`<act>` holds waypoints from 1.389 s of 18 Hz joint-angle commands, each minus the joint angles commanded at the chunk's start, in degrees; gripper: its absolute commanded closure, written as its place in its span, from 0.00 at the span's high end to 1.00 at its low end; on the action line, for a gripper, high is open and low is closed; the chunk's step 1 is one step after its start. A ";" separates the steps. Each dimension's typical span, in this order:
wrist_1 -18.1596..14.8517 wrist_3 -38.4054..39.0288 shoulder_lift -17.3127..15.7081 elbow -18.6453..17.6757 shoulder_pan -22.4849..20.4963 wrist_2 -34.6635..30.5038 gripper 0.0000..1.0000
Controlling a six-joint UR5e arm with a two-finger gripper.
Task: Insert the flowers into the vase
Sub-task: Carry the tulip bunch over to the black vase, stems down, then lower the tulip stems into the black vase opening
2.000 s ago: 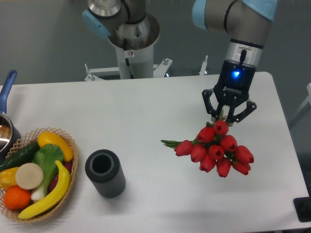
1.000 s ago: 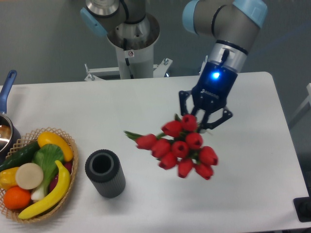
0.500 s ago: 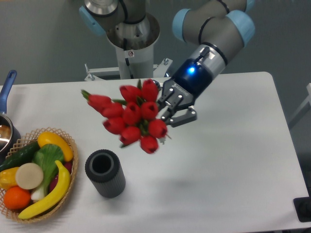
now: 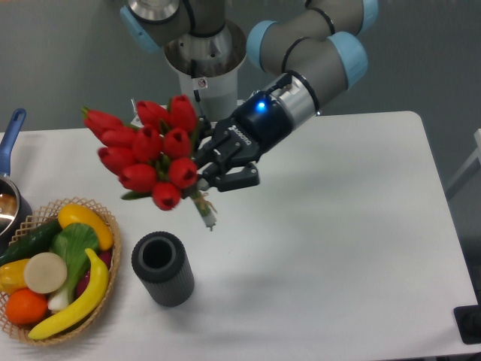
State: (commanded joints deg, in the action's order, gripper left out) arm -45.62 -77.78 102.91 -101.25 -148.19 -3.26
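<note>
My gripper (image 4: 213,167) is shut on the flowers (image 4: 147,153), a bunch of red tulips held in the air well above the table. The buds point up and left. The short stem bundle (image 4: 204,210) hangs down below the fingers. The vase (image 4: 162,268), a short dark grey ribbed cylinder, stands upright on the white table with its mouth open. It is below and slightly left of the stem ends, with a clear gap between them.
A wicker basket (image 4: 104,295) of fruit and vegetables sits at the left front, close to the vase. A metal pot with a blue handle (image 4: 11,131) is at the left edge. The robot's base column (image 4: 201,71) stands at the back.
The arm has carried the flowers up and to the left from the right side of the table. The bunch has turned from buds-down to buds-up, with the stems now over the vase area.
</note>
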 joint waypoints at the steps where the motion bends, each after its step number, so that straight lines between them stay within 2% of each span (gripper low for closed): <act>1: 0.00 -0.35 0.35 0.00 0.53 0.18 0.28; 4: 0.00 -0.53 2.02 1.84 2.11 0.36 0.28; 8: 0.00 -0.62 3.26 2.20 4.31 0.45 0.28; 25: -0.09 -0.62 6.77 2.11 5.10 -0.43 0.28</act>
State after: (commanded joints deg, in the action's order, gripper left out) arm -45.70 -78.40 109.68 -99.14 -143.09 -3.69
